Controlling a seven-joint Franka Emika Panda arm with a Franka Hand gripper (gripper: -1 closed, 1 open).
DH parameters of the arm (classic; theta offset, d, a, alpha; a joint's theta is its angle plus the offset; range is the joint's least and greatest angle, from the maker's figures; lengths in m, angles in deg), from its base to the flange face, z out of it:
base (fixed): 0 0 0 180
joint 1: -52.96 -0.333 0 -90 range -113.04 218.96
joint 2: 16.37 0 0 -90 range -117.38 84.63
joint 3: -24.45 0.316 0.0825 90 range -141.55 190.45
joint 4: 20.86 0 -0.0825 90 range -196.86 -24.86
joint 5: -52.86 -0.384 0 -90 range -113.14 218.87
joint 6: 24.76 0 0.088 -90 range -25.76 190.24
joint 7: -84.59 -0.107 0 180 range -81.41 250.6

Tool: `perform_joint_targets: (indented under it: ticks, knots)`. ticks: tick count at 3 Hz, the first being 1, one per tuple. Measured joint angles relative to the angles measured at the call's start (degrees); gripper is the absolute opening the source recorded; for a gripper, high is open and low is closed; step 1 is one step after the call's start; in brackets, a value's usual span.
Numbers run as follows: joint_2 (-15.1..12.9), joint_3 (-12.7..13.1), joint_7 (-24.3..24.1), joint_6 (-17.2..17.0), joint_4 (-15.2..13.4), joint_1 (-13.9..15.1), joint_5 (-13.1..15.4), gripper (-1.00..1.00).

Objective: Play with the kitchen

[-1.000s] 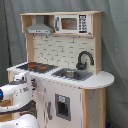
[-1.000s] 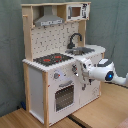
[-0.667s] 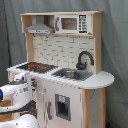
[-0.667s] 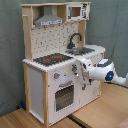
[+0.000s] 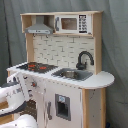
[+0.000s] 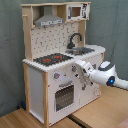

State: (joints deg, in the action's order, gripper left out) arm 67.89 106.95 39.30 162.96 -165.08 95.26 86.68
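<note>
The kitchen (image 5: 65, 50) (image 6: 47, 37) is a white and light-wood toy unit that shows in both exterior views. It has a black hob (image 5: 36, 66) (image 6: 52, 59) with red rings, a black faucet (image 5: 84, 59) (image 6: 75, 39) over a sink (image 5: 72, 74) (image 6: 82, 51), a grey hood (image 5: 39, 29) (image 6: 48, 21) and a small microwave (image 5: 70, 23) (image 6: 75, 11). The oven window (image 6: 64, 96) sits low on the front. My gripper (image 6: 77, 67) (image 5: 22, 82), on the white arm, is at the front panel just below the counter edge, beside the hob.
A grey curtain (image 5: 115, 60) (image 6: 112, 25) hangs behind the kitchen. Light wooden boards (image 6: 30, 119) lie under it. A rounded counter end (image 5: 102, 79) sticks out past the sink. A cupboard door with a dark inset (image 5: 62, 106) is under the sink.
The arm has shifted slightly in front of the kitchen's front panel, and the gripper has tilted. The kitchen itself looks unchanged.
</note>
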Motion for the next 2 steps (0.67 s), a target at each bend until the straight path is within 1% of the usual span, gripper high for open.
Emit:
perform_joint_targets:
  ticks: [2]
  knots:
    - [-0.62, -0.50, 0.15, -9.10, -0.64, -8.10, -0.05, 1.00]
